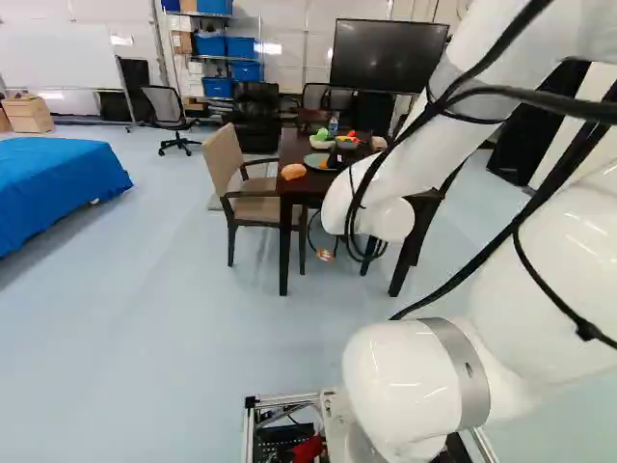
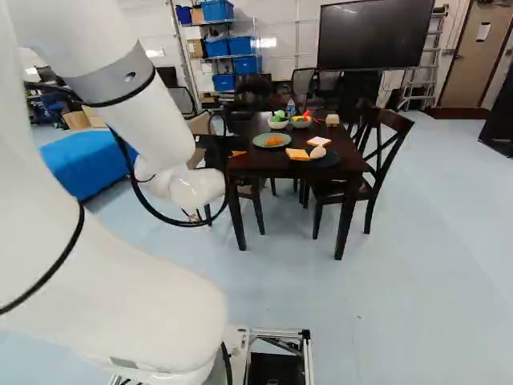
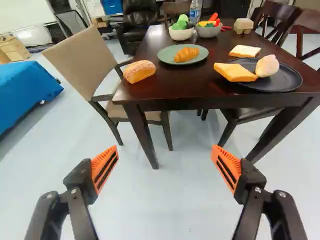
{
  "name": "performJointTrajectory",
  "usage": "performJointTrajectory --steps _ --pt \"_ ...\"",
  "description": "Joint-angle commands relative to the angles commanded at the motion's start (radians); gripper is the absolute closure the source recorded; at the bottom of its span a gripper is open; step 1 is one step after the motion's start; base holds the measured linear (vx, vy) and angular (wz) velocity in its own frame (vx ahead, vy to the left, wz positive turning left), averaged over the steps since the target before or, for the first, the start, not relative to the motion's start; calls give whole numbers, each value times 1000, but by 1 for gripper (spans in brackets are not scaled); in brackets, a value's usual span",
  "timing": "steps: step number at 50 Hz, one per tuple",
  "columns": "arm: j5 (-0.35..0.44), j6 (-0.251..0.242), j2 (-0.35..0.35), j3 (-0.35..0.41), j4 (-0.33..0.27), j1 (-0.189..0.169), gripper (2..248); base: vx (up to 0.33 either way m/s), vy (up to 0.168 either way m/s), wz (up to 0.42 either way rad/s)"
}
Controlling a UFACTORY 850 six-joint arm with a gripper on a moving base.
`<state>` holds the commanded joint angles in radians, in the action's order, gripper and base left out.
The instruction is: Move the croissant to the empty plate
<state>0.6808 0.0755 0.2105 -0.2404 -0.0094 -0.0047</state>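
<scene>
One croissant, long axis roughly across table.

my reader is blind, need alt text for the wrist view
A croissant lies on a green plate on a dark table, near a loaf and a black plate with bread. A white bowl and a gray bowl stand behind. The open gripper in the foreground holds nothing.
</scene>
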Motion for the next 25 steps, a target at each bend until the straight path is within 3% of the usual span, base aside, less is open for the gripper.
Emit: performJointTrajectory --steps 25 --pt "130 -51 46 103 6 3 3 0 0 0"
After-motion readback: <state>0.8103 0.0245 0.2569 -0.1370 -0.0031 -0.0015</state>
